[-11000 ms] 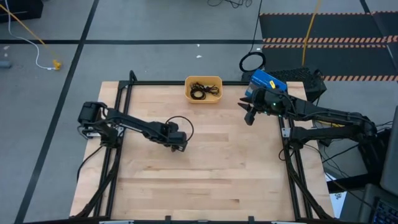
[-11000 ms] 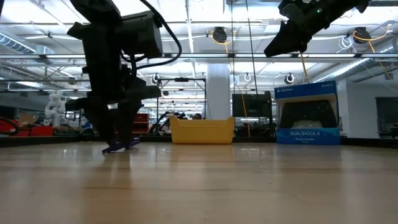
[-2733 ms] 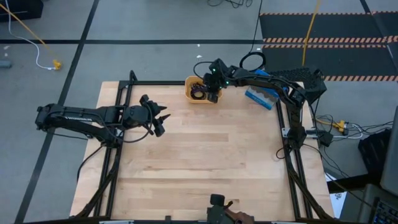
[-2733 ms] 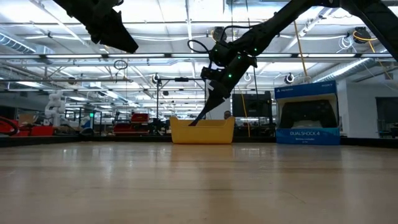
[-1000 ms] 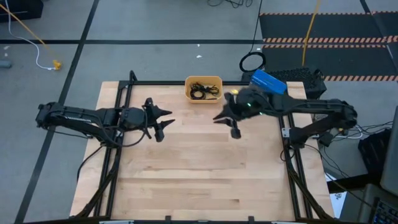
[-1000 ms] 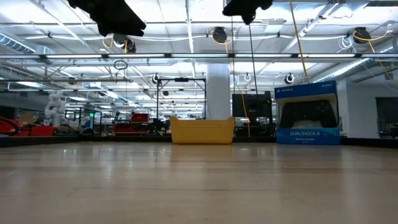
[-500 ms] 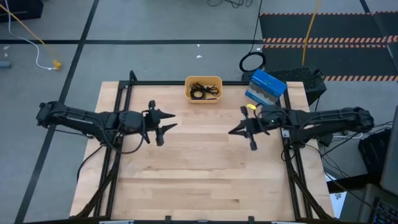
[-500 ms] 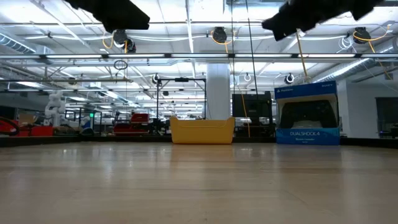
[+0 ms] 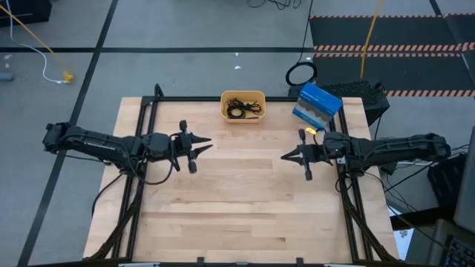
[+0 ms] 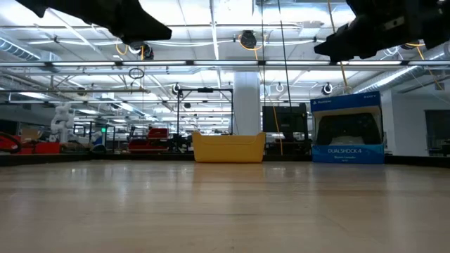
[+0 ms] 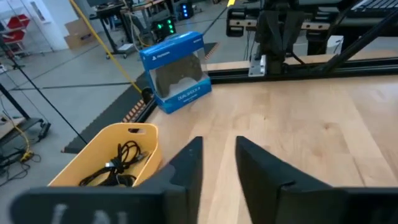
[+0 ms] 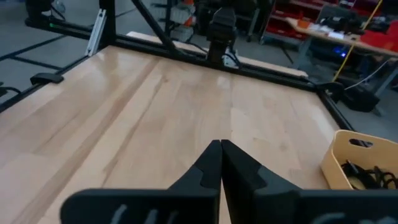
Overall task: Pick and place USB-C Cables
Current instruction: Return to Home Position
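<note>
Viewing from above: USB-C Cables lie in the yellow bin at the far edge of the desk, about equidistant from left gripper and right gripper. Low view: bin wall hides them. Left wrist view: fingers slightly parted, empty. Right wrist view: fingers pressed together, empty.

The left arm and right arm are matte black all over, slim jointed tubes with black cables looping loose alongside. A small yellowish spot shows just behind the right gripper. The left gripper carries flat, dark, blocky fingers.
</note>
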`<act>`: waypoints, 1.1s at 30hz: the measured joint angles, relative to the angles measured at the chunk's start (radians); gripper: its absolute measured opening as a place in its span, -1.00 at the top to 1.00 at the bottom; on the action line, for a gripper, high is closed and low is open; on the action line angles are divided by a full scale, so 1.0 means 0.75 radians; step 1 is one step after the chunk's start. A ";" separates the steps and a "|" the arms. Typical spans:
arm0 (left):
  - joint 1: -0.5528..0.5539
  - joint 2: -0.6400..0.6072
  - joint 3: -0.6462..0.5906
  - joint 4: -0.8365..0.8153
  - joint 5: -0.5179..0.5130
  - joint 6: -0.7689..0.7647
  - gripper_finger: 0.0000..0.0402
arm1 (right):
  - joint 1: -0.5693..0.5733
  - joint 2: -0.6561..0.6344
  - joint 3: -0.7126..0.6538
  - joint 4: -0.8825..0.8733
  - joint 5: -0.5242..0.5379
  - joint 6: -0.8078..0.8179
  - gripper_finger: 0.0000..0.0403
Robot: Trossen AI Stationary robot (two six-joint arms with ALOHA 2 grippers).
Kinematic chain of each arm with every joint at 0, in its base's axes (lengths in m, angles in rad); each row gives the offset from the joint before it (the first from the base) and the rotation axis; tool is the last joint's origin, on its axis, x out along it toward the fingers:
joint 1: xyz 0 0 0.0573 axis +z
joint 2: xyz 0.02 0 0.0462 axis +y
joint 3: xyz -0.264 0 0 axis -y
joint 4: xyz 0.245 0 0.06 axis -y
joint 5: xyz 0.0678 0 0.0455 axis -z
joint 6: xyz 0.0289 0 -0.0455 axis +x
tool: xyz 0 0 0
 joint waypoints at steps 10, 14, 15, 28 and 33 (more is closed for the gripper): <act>0.000 0.000 -0.001 -0.008 0.002 0.011 0.95 | 0.000 -0.015 -0.235 0.376 0.004 -0.028 1.00; -0.001 0.000 -0.001 -0.031 0.003 -0.004 0.94 | 0.000 -0.015 -0.316 0.476 0.008 0.004 1.00; -0.001 0.000 -0.001 -0.043 0.003 -0.012 0.96 | 0.000 -0.015 -0.328 0.492 0.023 0.022 1.00; -0.049 -0.003 -0.163 0.117 0.013 -0.081 0.98 | 0.000 -0.015 -0.402 0.504 0.031 0.108 1.00; -0.074 -0.010 -0.221 0.170 0.013 -0.132 0.94 | 0.000 -0.015 -0.469 0.572 0.029 0.164 1.00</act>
